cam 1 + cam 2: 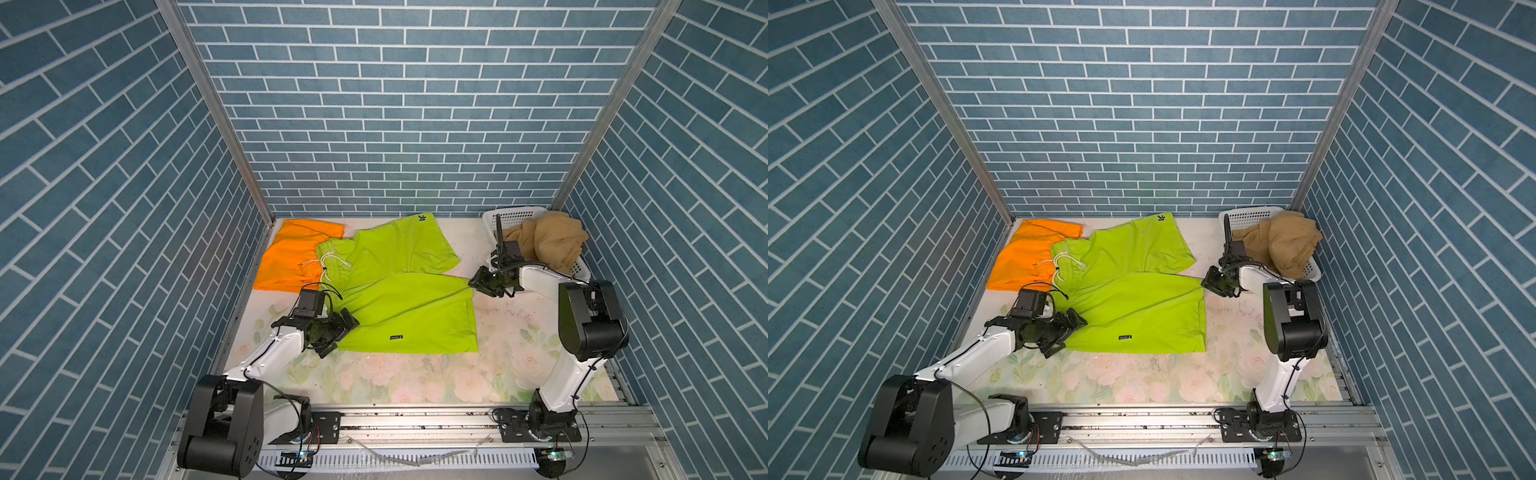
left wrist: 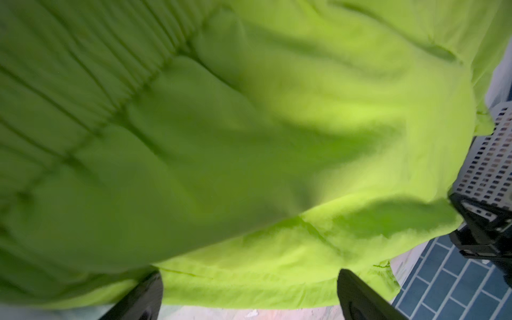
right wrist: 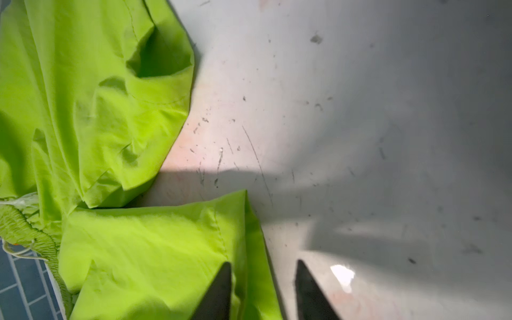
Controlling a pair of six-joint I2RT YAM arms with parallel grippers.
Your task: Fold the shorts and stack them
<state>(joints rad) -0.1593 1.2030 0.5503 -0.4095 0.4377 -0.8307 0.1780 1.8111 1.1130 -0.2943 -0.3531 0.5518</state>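
Plainly, left gripper [image 1: 341, 337] and right gripper [image 3: 263, 266] gape — lime shorts [image 1: 399, 299], black label [image 1: 397, 337] unreadable.

Your left arm [image 1: 272, 351] stretches low and forward, wrist rolled sideways. Left hand [image 1: 343, 336] [image 2: 249, 299] spread wide, fingers [image 2: 144, 299] far apart. Your right arm [image 1: 569, 374] stands tall, elbow high, forearm sloping down and inward. Right hand [image 1: 473, 283] [image 3: 263, 293] low, fingers [image 3: 219, 291] moderately parted, clear gap between them.
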